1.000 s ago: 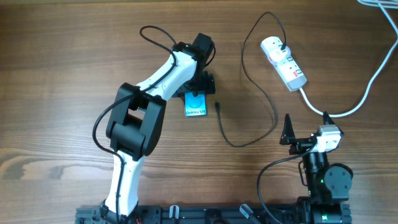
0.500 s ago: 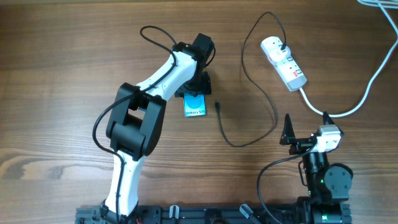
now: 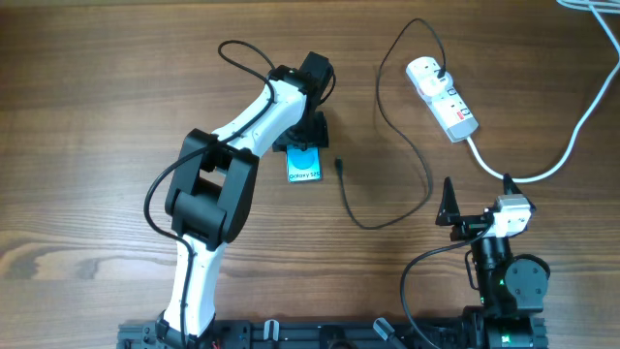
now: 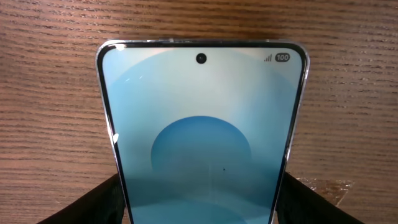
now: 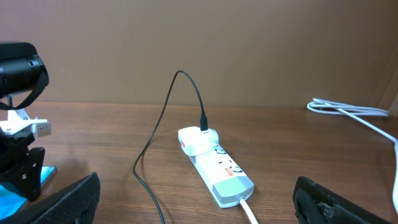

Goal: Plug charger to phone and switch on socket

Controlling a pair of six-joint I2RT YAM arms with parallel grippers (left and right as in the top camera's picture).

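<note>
The phone [image 3: 304, 167] lies flat on the wooden table, teal screen up, its white label strip toward the front edge. My left gripper [image 3: 308, 136] reaches down over its far end. In the left wrist view the black fingers [image 4: 93, 202] sit beside both long edges of the phone [image 4: 202, 112], but the gripper is still closing and not yet shut on it. The charger [image 3: 426, 184], a thin black cable, runs from the socket [image 3: 442, 97] to a free plug tip [image 3: 340, 165] just right of the phone. My right gripper [image 3: 450, 206] hangs open, empty, near the front right, facing the socket [image 5: 214, 165].
A thick white lead [image 3: 581, 116] curves from the socket off the right edge. A white adapter [image 5: 198, 140] sits in the socket's far end with the charger [image 5: 155, 143] rising from it. The left arm [image 3: 223, 165] spans the table's middle left.
My left gripper's fingers have closed in toward the phone's sides. The phone, the cable and the right arm have not moved.
</note>
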